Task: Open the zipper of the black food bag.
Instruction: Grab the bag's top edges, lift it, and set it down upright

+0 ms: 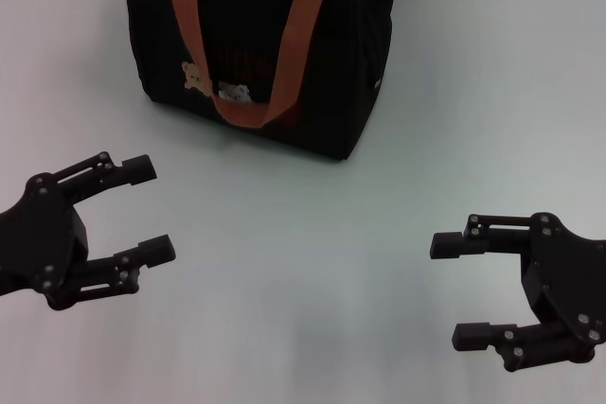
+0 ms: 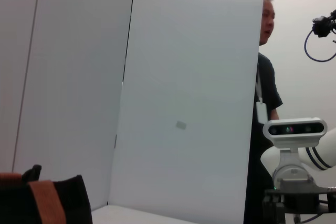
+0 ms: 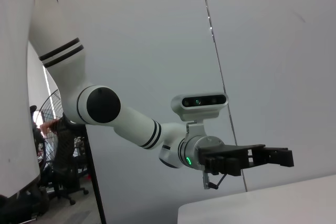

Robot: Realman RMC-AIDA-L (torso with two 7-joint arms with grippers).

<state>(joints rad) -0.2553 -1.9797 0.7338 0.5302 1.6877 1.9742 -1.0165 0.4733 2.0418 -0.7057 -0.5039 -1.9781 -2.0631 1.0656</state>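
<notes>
My left gripper hangs low at about eight o'clock in the head view, fingers spread wide and pointing toward three o'clock, holding nothing. My right gripper hangs at about four o'clock, fingers parted just as wide and pointing toward nine o'clock, also empty. The two face each other, well apart, both arms held level.

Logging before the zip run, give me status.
Left gripper and right gripper open, low over the table, short of the bag. Zipper out of view. Nothing between.
</notes>
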